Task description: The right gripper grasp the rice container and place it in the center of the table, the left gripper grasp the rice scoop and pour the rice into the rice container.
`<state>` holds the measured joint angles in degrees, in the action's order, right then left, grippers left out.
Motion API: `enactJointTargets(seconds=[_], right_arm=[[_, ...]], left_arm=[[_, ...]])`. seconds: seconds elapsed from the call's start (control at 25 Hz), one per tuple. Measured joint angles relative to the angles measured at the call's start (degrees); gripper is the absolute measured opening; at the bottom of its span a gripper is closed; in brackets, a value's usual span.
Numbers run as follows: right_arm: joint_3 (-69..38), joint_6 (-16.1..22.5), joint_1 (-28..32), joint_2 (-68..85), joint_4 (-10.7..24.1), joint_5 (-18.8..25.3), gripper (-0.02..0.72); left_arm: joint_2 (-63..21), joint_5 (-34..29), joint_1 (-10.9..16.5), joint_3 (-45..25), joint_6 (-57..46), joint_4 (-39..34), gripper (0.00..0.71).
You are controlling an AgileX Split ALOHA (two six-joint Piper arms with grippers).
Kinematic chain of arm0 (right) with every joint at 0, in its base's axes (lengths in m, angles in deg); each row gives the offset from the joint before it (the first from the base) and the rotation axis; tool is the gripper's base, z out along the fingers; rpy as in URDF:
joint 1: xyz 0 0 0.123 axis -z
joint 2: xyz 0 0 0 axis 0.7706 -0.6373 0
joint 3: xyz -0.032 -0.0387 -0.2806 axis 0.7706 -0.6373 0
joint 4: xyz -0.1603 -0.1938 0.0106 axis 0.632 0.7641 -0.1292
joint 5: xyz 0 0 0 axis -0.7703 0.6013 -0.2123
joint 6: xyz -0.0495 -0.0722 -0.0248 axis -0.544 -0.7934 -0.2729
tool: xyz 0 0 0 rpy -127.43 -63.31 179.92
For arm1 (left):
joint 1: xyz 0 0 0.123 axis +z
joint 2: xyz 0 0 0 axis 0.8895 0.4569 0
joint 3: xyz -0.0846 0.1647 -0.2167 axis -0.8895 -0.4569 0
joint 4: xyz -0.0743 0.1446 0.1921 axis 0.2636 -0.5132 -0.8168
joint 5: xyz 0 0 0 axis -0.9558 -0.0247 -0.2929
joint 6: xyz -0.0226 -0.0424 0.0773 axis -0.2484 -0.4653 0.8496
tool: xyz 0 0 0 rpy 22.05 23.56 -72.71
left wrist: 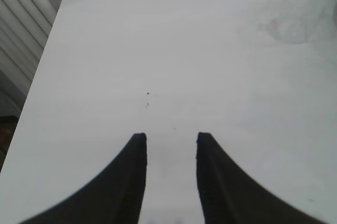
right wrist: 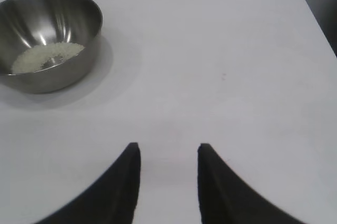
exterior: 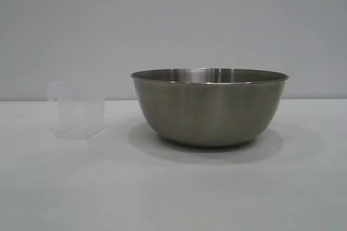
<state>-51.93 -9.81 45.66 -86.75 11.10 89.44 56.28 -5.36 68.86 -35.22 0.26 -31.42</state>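
Holding both the left gripper point(left wrist: 171, 145) and right gripper point(right wrist: 168, 153) apart and empty above the table point(exterior: 173, 198), we risk spilling rice point(right wrist: 45, 56) by clipping the rice container point(exterior: 210, 106) mid-table beside the rice scoop point(exterior: 80, 109).

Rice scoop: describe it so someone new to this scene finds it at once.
On the white table, look beside the big steel rice container, toward the left arm's side. The rice scoop stands upright there, apart from it: small, translucent plastic, handle near its rim.
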Motion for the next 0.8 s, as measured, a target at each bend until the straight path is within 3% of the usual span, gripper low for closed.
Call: enactJointTargets(seconds=[0.28,0.8], right_arm=[[0.0,2.69,0.31,0.0,1.98,0.0,0.253],[0.0,2.92,0.31,0.0,2.19,-0.13,0.253]], left_arm=[[0.0,0.0,0.0,0.0,0.0,0.72,0.239],[0.0,-0.09,0.0,0.0,-0.92,2.98,0.239]])
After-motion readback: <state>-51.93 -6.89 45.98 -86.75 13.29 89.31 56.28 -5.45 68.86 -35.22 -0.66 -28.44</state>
